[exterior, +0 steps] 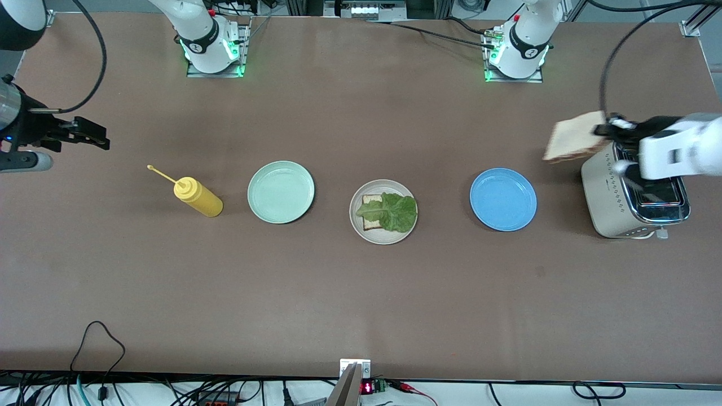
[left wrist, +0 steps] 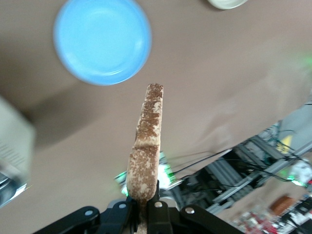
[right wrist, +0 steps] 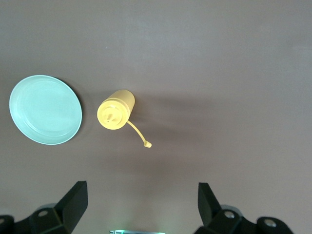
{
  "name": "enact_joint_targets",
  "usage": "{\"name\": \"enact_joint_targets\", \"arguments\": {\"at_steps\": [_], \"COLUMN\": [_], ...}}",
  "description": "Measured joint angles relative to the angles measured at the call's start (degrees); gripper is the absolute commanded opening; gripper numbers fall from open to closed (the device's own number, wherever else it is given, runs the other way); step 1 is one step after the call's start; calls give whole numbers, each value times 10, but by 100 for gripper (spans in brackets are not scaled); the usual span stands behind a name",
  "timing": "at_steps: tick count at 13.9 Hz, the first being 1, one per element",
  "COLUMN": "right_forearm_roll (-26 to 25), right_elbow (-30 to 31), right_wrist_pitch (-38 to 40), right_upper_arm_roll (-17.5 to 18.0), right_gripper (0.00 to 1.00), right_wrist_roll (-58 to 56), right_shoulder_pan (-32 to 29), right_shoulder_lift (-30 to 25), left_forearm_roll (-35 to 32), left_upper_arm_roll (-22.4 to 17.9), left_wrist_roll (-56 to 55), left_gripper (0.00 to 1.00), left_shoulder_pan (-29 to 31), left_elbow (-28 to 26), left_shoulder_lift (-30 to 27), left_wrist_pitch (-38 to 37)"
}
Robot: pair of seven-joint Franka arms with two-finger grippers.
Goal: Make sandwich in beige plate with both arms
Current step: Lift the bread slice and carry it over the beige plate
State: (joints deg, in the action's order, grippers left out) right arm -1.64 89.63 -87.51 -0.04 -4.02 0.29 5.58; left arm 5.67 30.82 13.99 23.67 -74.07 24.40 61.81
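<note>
The beige plate (exterior: pixel 383 211) lies mid-table and holds one bread slice (exterior: pixel 370 213) with a ruffled green lettuce leaf (exterior: pixel 392 212) on top. My left gripper (exterior: pixel 606 131) is shut on a second bread slice (exterior: pixel 575 144) and holds it in the air over the toaster's (exterior: pixel 634 197) edge. In the left wrist view the slice (left wrist: pixel 145 146) shows edge-on, pinched between the fingertips (left wrist: pixel 157 207). My right gripper (exterior: pixel 93 137) is open and empty, waiting over the table at the right arm's end; in the right wrist view (right wrist: pixel 141 197) it hangs above bare table.
A blue plate (exterior: pixel 503 199) lies between the beige plate and the toaster. A mint-green plate (exterior: pixel 281 192) and a yellow squeeze bottle (exterior: pixel 197 196) lie toward the right arm's end. Both also show in the right wrist view: plate (right wrist: pixel 45 109), bottle (right wrist: pixel 116 109).
</note>
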Motion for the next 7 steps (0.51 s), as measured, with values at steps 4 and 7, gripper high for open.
{"name": "enact_joint_targets", "arguments": {"at_steps": [4, 7], "right_forearm_roll": [-1, -1], "right_elbow": [1, 1], "right_wrist_pitch": [-9, -13], "right_upper_arm_roll": [-8, -8], "right_gripper": [100, 100], "right_wrist_roll": [-1, -1], "right_shoulder_pan": [0, 0], "right_shoulder_lift": [3, 3], "left_forearm_roll": [46, 106], "left_upper_arm_roll": [1, 3], "left_wrist_roll": [-57, -82], "left_gripper": [0, 0], "left_shoulder_pan": [-33, -50], "left_elbow": [-18, -67], "left_shoulder_lift": [87, 103], "left_wrist_pitch": [103, 186]}}
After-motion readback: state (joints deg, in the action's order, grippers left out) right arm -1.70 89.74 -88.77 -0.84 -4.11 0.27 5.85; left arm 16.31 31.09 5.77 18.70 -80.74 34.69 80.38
